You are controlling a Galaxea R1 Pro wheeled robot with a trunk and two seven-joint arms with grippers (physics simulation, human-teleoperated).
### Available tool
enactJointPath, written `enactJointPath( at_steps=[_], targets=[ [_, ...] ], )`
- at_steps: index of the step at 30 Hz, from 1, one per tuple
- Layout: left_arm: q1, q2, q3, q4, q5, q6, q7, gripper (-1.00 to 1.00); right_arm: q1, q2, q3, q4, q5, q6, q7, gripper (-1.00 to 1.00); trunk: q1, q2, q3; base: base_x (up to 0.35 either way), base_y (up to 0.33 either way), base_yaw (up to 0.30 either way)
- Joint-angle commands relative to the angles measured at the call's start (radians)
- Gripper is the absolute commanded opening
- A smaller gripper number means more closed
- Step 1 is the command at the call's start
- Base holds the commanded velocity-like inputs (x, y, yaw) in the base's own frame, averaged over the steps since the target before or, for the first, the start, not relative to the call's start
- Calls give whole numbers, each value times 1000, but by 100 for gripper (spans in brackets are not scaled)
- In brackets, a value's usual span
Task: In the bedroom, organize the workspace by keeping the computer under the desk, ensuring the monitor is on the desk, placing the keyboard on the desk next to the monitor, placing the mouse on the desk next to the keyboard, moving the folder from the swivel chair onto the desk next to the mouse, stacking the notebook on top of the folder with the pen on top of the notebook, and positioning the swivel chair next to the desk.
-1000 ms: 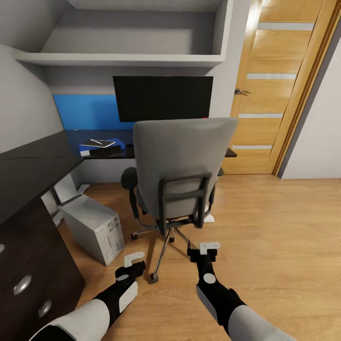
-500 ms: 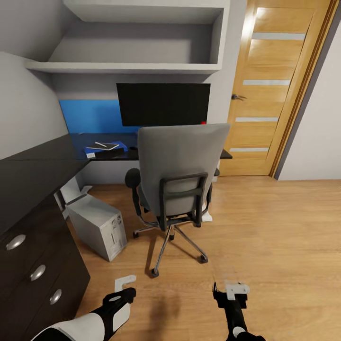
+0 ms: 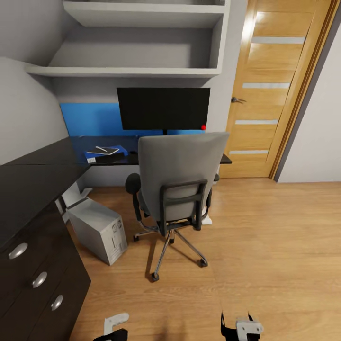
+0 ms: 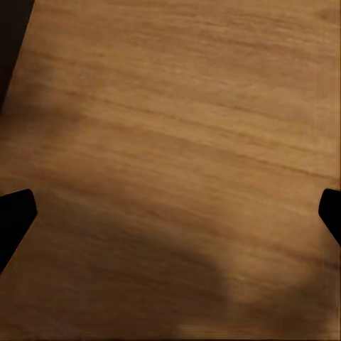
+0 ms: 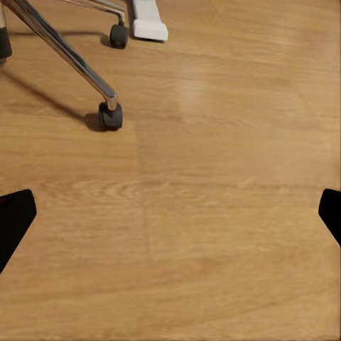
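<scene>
The grey swivel chair (image 3: 182,175) stands on the wood floor with its back toward me, right in front of the dark desk (image 3: 76,154). Behind it the black monitor (image 3: 163,108) stands on the desk. To the left on the desk lies a blue folder (image 3: 119,150) with a dark notebook (image 3: 108,151) and a pale pen (image 3: 101,148) on top. The grey computer (image 3: 97,228) sits tilted on the floor beside the desk. My left gripper (image 3: 114,327) (image 4: 170,213) and right gripper (image 3: 240,327) (image 5: 170,213) hang open over bare floor, well short of the chair.
A dark drawer unit (image 3: 33,274) runs along the left. A wooden door (image 3: 279,90) is at the back right. Grey shelves (image 3: 128,71) hang over the desk. The chair's caster (image 5: 110,117) and a white base piece (image 5: 149,28) are ahead of the right gripper.
The whole view has drawn back from the chair, so the camera moved. Both arms have sunk to the lower edge of the head view; the chair and desk things stay put.
</scene>
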Motion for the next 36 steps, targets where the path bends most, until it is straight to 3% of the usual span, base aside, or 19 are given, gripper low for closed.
enactJointPath(
  at_steps=[1, 6, 15, 18, 25, 30, 36],
  targets=[
    [12, 11, -9, 0, 9, -13, 3, 100, 5, 1, 9, 2, -9, 0, -1, 100, -4, 7, 2, 0, 0, 0],
    [58, 40, -10, 0, 8, -28, -21, 100, 19, -3, 8, 3, -9, 13, -2, 100, -23, 42, 18, 0, 0, 0],
    [117, 64, -11, 0, 6, -23, -159, 100, 22, -2, 9, 3, -9, 16, 0, 100, -58, 105, 46, 0, 0, 0],
    [155, 68, -12, 0, 4, -28, -171, 100, 22, -4, 8, 3, -9, 16, 0, 100, -69, 126, 56, 0, 0, 0],
    [169, 89, -13, 0, 4, -52, -174, 100, 22, -4, 8, 3, -9, 16, 0, 100, -96, 175, 78, 0, 0, 0],
    [172, 139, -13, 0, 4, -160, -178, 100, 22, -4, 8, 3, -8, 16, 0, 100, -115, 210, 93, 0, 0, 0],
    [177, 203, -13, -1, 4, -201, -190, 100, 22, -4, 8, 3, -9, 16, 0, 100, -138, 252, 112, 0, 0, 0]
  ],
)
